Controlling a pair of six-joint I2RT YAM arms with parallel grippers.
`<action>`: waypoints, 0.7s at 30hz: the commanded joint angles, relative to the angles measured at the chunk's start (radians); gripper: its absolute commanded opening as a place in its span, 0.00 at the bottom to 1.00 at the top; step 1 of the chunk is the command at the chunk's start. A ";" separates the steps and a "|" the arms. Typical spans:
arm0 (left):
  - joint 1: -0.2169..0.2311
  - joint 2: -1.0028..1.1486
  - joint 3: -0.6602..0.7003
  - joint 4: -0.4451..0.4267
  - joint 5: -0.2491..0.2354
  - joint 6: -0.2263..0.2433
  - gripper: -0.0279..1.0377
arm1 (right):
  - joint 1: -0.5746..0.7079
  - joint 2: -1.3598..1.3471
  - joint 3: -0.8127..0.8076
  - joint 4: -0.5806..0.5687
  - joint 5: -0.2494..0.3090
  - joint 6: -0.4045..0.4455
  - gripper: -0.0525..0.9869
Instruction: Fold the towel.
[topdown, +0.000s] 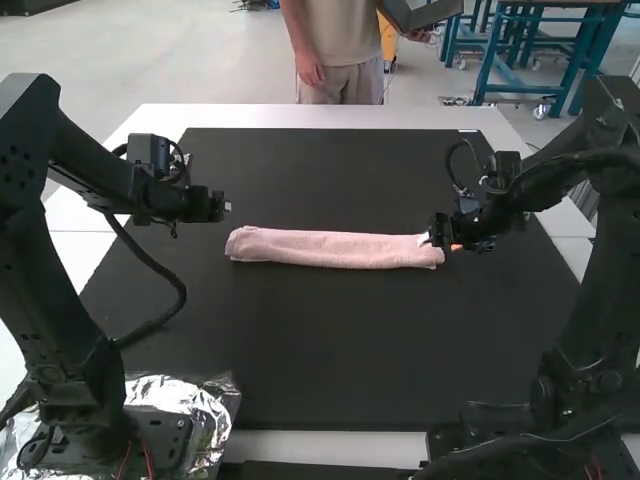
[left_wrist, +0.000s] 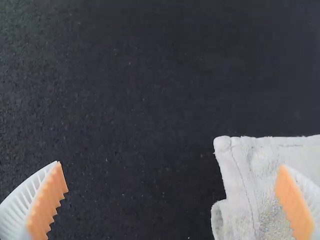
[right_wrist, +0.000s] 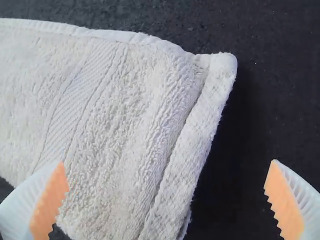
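Left gripper (topdown: 228, 206) and right gripper (topdown: 438, 243), both wide open, near opposite ends of towel (topdown: 330, 248): pale, fluffy, folded into long narrow strip, lying crosswise on black mat (topdown: 330, 350).

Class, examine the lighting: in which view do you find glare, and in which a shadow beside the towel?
High view: bright glints on the crumpled silver foil; right wrist view: a dark shadow on the flat black mat, along the pale folded terry towel.
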 joint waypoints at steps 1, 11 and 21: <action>-0.003 -0.034 0.018 0.014 -0.008 -0.025 0.94 | 0.029 0.019 0.003 0.011 0.006 0.014 0.91; -0.003 -0.034 0.012 0.012 -0.008 -0.025 0.94 | 0.032 0.109 -0.008 -0.016 -0.069 0.052 0.03; -0.005 -0.034 0.024 0.044 -0.009 -0.023 0.94 | -0.129 -0.049 0.009 -0.097 -0.103 -0.008 0.03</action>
